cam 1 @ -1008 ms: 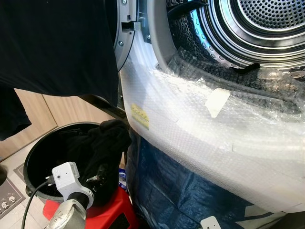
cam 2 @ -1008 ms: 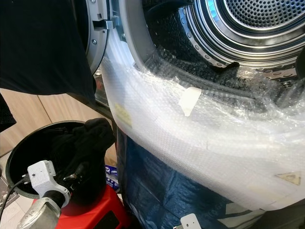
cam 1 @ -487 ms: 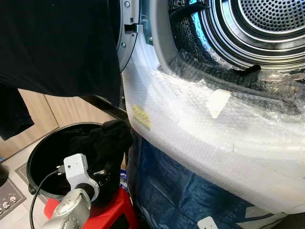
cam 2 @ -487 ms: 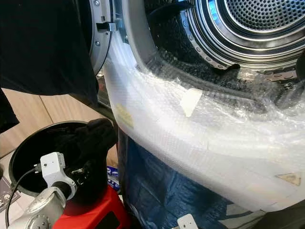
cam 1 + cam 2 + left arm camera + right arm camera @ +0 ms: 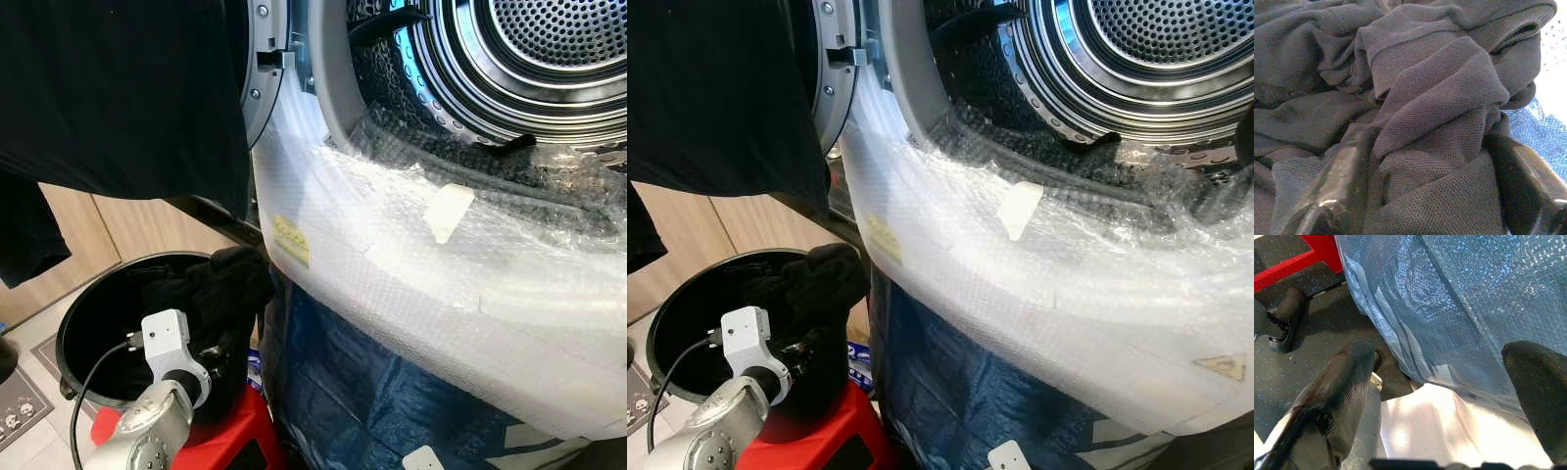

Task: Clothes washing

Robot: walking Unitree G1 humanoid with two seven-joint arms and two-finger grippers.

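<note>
Laundry corner: wood-look cabinet fronts [image 5: 118, 225] mid-left, tiled floor lower left. Washer drum [image 5: 558, 49] open at upper right of frame, its front wrapped in bubble wrap [image 5: 411, 255], blue tarp [image 5: 343, 392] hanging below centre. Black cloth [image 5: 108, 88] draped over the upper left, prob over the washer door; can't confirm.

Task item: dark garment [image 5: 220, 294] piled in black bucket [image 5: 73, 328], lower left, bucket sitting on red stool [image 5: 245, 441]. Garment bulges over the bucket rim next to the washer front.

Left gripper [image 5: 1430, 171] is down in the bucket; wrist view shows both fingers [image 5: 1337, 191] open wide around a thick fold of the knit fabric, not yet closed on it. What's between them looks like a bunched ridge only, not the whole piece.

Right gripper [image 5: 1440, 391] hangs low by the tarp, fingers spread wide, nothing between them. Idle.

Risks, imo:
- Pinch would be on one fold, so fabric could slide out on lift, esp. if rest of the pile drags.
- Trailing cloth could snag bucket rim and tip bucket off the stool.
- Path to drum runs up over the bubble wrap lip; loose hem could catch there or on the door latch [image 5: 269, 59].
- Draped black cloth may block the head cam view during lift.
</note>
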